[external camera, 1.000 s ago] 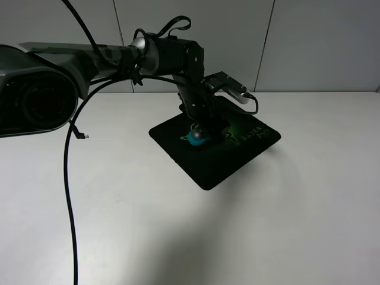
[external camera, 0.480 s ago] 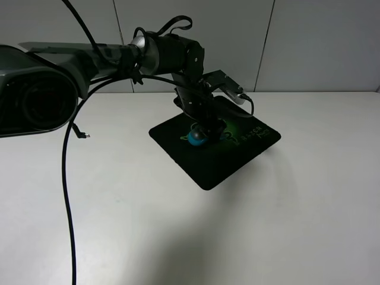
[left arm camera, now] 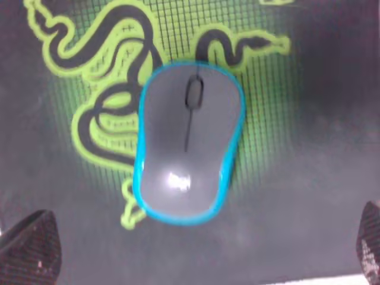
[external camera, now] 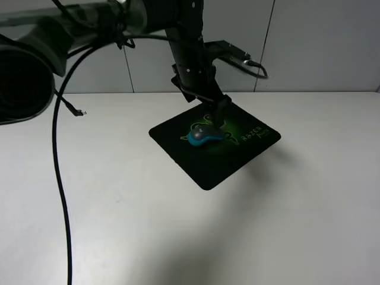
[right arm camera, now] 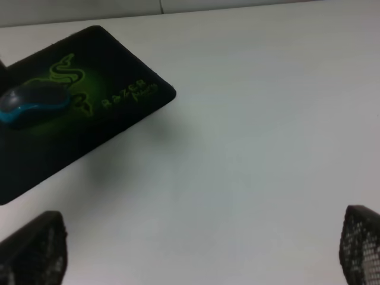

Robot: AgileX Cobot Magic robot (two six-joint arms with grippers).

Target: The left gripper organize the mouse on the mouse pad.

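Note:
The mouse [external camera: 202, 135], grey on top with a teal rim, lies flat on the mouse pad [external camera: 215, 163], over its green snake logo. In the left wrist view the mouse [left arm camera: 189, 139] is seen from straight above, resting free on the mouse pad [left arm camera: 314, 160]. My left gripper [external camera: 218, 114] hangs just above and behind the mouse; it [left arm camera: 199, 249] is open, its fingertips [left arm camera: 29, 246] wide apart and touching nothing. My right gripper [right arm camera: 196, 249] is open over bare table, away from the mouse pad [right arm camera: 113, 124]; the mouse [right arm camera: 32, 102] shows there too.
A black cable [external camera: 59, 178] droops from the left arm down across the white table [external camera: 309, 208]. A large dark housing [external camera: 21, 77] fills the upper left. A grey panelled wall [external camera: 320, 41] stands behind the table.
The left arm has risen off the pad and its gripper has let go of the mouse. The mouse now lies flat on the logo, fully uncovered.

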